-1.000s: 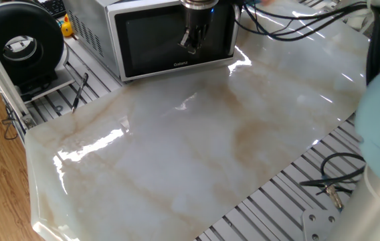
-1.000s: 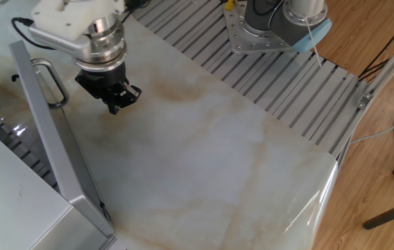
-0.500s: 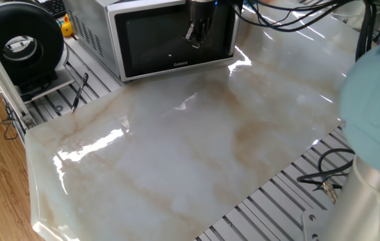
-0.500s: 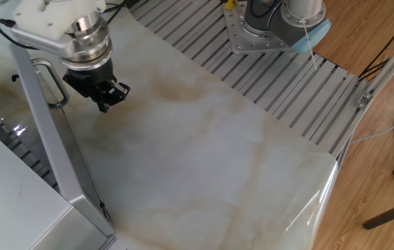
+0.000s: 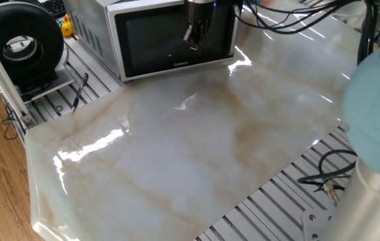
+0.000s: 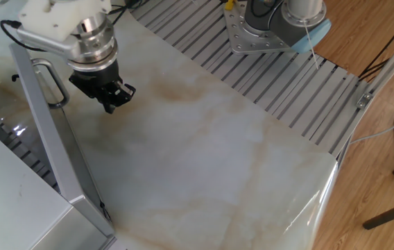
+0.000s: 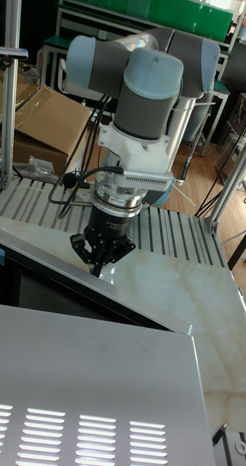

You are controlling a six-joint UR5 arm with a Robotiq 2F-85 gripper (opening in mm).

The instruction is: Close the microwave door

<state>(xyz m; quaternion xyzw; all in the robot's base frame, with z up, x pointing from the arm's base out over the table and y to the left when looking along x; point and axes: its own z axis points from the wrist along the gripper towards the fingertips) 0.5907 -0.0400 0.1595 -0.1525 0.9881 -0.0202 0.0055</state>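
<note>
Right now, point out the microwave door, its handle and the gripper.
microwave door point(image 5: 156, 40): one fixed view, middle of the dark glass panel.
door handle point(image 6: 50, 83): the other fixed view, the silver loop's outer bar.
gripper point(image 6: 112, 103): the other fixed view, between the black fingertips.

We see microwave at far edge of marble surface: boxy silver-white body, vented grey side, standing upright. Door is dark glossy glass in silver-white frame, small white lettering near lower edge. We see door shut flush against body, facing out over surface. From other fixed view, door edge shows as thin grey slab, looped handle on its face.
</note>
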